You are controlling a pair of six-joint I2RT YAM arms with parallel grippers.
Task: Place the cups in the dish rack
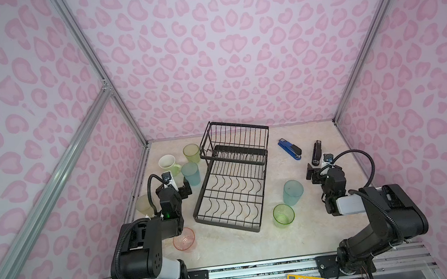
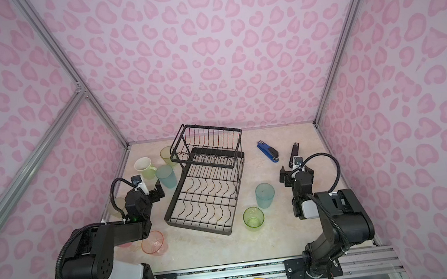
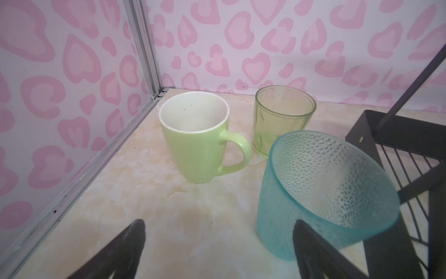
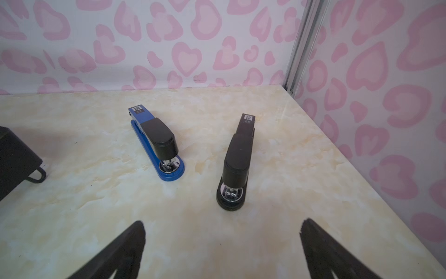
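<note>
Tumbler (image 3: 325,188), blue, stands just beside left tool (image 3: 219,224).

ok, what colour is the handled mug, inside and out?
The mug is pale green outside, white inside; clearest in the left wrist view.

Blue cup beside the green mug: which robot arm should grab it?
Probably the left. The left gripper is open right beside that blue cup. The right gripper, open too, faces the blue stapler and black stapler to the right of the dish rack.
</note>
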